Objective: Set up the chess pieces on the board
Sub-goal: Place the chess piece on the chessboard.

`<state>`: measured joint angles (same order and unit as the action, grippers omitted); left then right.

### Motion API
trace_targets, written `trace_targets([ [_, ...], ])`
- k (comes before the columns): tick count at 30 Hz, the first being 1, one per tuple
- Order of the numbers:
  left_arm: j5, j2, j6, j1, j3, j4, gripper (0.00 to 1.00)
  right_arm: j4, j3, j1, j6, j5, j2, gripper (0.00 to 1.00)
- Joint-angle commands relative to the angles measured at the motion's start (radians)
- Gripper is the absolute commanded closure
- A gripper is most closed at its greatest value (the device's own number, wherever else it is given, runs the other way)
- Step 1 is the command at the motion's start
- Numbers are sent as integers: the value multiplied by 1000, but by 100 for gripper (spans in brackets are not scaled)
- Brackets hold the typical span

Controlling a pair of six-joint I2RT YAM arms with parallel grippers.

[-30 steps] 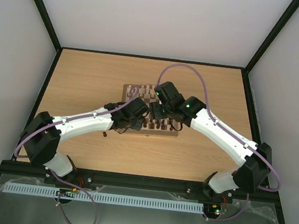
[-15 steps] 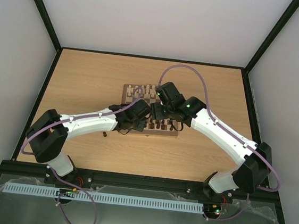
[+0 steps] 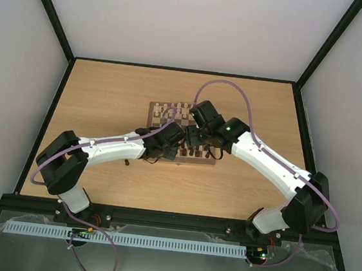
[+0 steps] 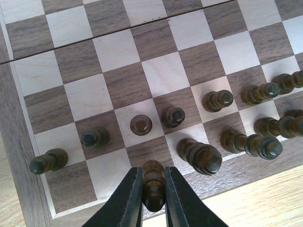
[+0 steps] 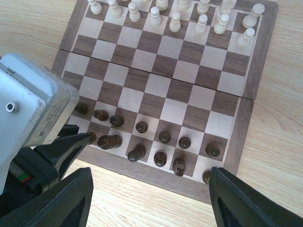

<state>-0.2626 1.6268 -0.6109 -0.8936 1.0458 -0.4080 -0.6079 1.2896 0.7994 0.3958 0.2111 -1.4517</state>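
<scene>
Two sets of jaws. Left: clamped tight on a dark chess piece [image 4: 154, 196], pinched on its upper body over the board's [image 4: 165, 73] near row, just left of a fat dark piece [image 4: 201, 157]. Right: spread wide, nothing held, hovering over the near border. Other dark pieces [image 5: 163, 138] partly fill the two near rows, cream pieces [image 5: 175, 21] the far rows. Likely light, stiff, smooth turned wood that twists and tips easily. Grip below the head, keep it upright. Board sits mid-bench [image 3: 107, 95].
</scene>
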Motion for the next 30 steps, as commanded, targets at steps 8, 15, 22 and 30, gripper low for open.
trace_targets([
  [8, -50, 53, -17, -18, -17, 15, 91, -5, -20, 7, -9, -25, 42, 32],
  [15, -55, 61, -19, -18, -14, 21, 90, -4, -25, 7, -12, -29, 40, 32],
  [22, -61, 62, -19, -19, -10, 24, 89, -1, -24, 6, -14, -32, 37, 32],
  [30, -63, 63, -18, -20, -6, 28, 89, -2, -25, 7, -15, -32, 39, 32],
])
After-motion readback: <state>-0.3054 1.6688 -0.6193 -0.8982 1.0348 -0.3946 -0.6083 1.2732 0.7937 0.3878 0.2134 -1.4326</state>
